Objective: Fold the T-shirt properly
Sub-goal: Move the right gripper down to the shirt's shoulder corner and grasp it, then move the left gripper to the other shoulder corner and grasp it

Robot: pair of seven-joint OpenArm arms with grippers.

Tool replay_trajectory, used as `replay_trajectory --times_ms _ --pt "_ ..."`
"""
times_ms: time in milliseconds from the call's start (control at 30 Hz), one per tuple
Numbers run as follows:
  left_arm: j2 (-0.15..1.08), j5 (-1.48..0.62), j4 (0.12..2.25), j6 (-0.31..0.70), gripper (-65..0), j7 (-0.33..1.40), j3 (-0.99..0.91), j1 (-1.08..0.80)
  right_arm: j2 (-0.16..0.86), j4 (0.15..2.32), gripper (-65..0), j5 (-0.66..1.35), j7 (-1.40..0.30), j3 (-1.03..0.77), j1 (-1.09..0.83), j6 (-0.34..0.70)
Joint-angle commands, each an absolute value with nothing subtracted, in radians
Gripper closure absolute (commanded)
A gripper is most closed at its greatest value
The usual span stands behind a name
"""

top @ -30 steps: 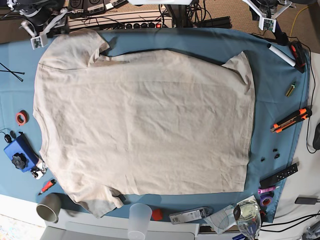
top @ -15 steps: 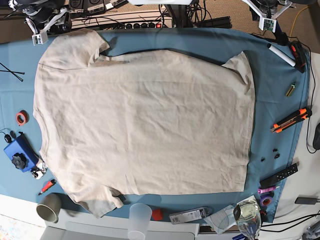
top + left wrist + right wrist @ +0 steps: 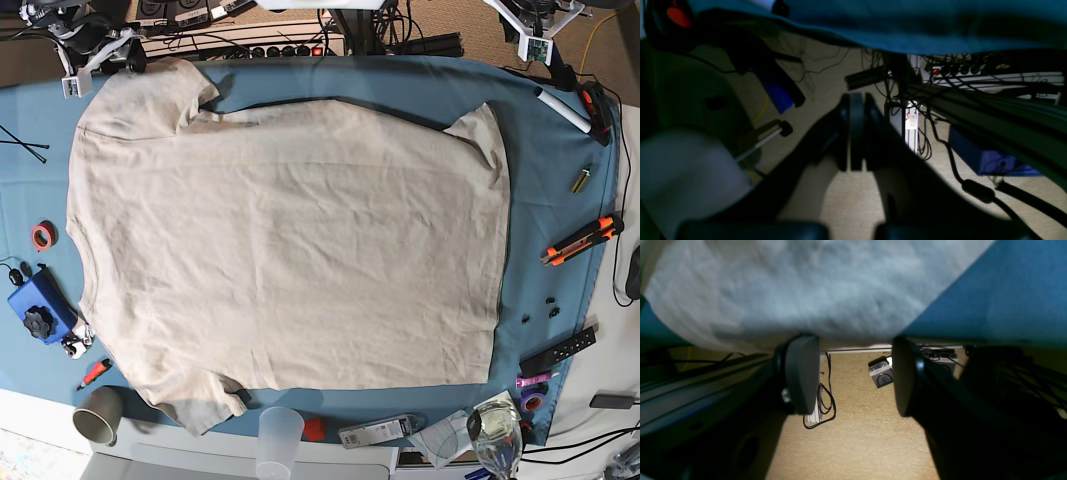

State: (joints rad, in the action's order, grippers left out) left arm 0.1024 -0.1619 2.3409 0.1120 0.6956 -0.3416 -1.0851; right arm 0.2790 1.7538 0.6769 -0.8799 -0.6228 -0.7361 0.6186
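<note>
The beige T-shirt [image 3: 290, 240] lies spread flat on the blue table cloth [image 3: 545, 180], one sleeve at the far left corner and the other at the near left. My right gripper [image 3: 92, 62] hovers at that far sleeve. In the right wrist view the right gripper [image 3: 853, 373] is open, its fingers [image 3: 800, 373] just off the T-shirt [image 3: 806, 290] edge, with only floor between them. My left gripper [image 3: 540, 42] stays beyond the far right edge of the table. In the left wrist view the left gripper [image 3: 856, 130] is shut on nothing.
Along the right edge lie a white marker [image 3: 560, 108], an orange utility knife [image 3: 582, 240] and a black remote [image 3: 560, 350]. On the left are a red tape roll [image 3: 43, 236] and a blue box [image 3: 40, 305]. A paper cup [image 3: 98, 413], a clear cup [image 3: 280, 440] and a glass [image 3: 495, 430] stand along the near edge.
My right gripper has shifted slightly at the far left sleeve, staying open. The T-shirt and the left arm have not moved.
</note>
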Motion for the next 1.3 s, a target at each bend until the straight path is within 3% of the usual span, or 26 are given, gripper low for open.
replay_trajectory --times_ms 0,200,433,500,600,700,1033,1267 --pt "0.106 -0.161 2.356 0.112 0.0 0.680 -0.344 -1.099 0.291 1.766 -33.9 0.688 -0.857 -0.632 -0.734 0.622" --pt "0.106 -0.161 2.356 0.112 0.0 0.680 -0.344 -1.099 0.291 1.766 -31.4 0.684 -0.849 -0.632 -0.729 0.621" --pt "0.106 -0.161 2.356 0.112 0.0 0.680 -0.344 -1.099 0.291 1.766 -4.3 0.685 -0.858 -0.632 -0.728 0.621" --pt "0.105 -0.161 2.356 0.112 0.0 0.680 -0.344 -1.097 0.291 1.766 0.0 0.685 -0.860 -0.632 -0.729 0.621" --pt "0.105 -0.161 2.356 0.112 0.0 0.671 -0.344 -1.097 0.291 1.766 0.0 0.724 -0.885 -0.633 -0.729 0.628" --pt "0.105 -0.161 2.356 0.112 0.0 0.672 -0.344 -1.097 0.291 1.767 0.0 0.833 -0.938 -0.654 -0.732 0.698" --pt "0.105 -0.159 2.356 0.112 0.0 0.673 -0.344 -1.097 0.291 1.768 0.0 1.118 -1.049 -0.901 -0.731 0.698" --pt "0.104 -0.138 2.356 0.112 0.0 0.632 -0.344 -1.089 0.291 1.767 0.0 1.155 -1.079 -0.957 -0.731 0.698"
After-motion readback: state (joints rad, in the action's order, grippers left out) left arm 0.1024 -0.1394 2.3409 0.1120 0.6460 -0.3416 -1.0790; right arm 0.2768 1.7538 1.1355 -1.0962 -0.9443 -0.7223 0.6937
